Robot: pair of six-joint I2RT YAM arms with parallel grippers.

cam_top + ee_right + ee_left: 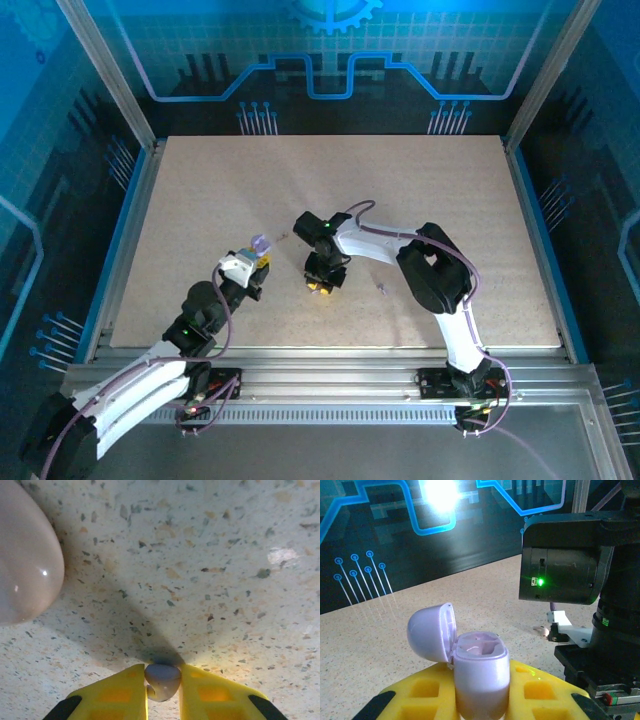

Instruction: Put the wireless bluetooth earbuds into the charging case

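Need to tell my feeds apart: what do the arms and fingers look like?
Left arm and right arm alike: white links, black joints, a lilac cable along each, a green light on a black joint. Fingers are yellow, with square recesses and black corners.

Robot lab cell — aluminium frame (pixel 330 380), blue circuit-print walls (pixel 330 60), speckled tabletop (pixel 420 190)

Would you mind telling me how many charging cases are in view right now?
2. A lilac case, lid open, is held in the left end effector; a pale pinkish case lies on the table beside the right end effector. Others may be hidden.
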